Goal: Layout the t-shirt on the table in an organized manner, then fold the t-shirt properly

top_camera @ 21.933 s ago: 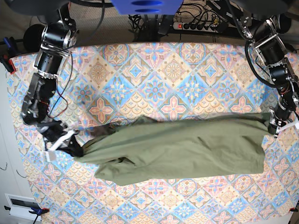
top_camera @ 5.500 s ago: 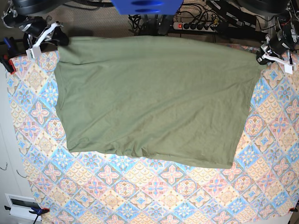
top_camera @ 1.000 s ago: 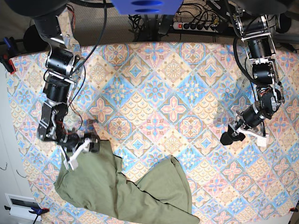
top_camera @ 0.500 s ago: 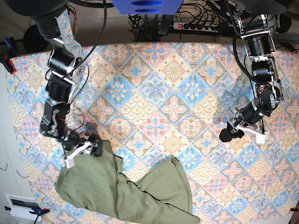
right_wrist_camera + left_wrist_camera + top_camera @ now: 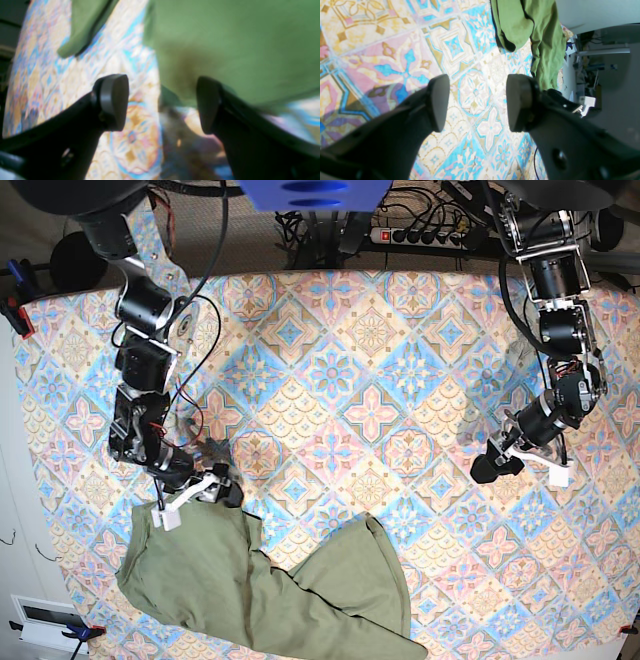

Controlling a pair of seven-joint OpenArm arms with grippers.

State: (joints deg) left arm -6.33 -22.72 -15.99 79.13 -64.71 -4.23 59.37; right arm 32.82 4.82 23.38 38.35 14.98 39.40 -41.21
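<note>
The olive-green t-shirt [image 5: 255, 585] lies crumpled and partly doubled over at the front left of the table [image 5: 370, 330]. My right gripper [image 5: 197, 502] hovers at the shirt's upper left edge. In the right wrist view its jaws [image 5: 161, 102] stand open, with the t-shirt [image 5: 237, 50] just beyond them and its edge showing in the gap, not pinched. My left gripper [image 5: 520, 470] is over bare table at the right, far from the shirt. It is open and empty [image 5: 476, 102], and the t-shirt [image 5: 527, 30] shows far off at the top.
The patterned cloth [image 5: 382, 50] covers the whole table. A power strip [image 5: 425, 235] and cables lie beyond the far edge. Clamps [image 5: 18, 315] hold the cloth at the left edge. The shirt's lower hem reaches close to the front edge.
My right gripper has opened wider and shifted slightly right along the shirt's upper edge. The shirt has moved from the middle of the table to the front left. The left arm has moved sideways and let go of the shirt.
</note>
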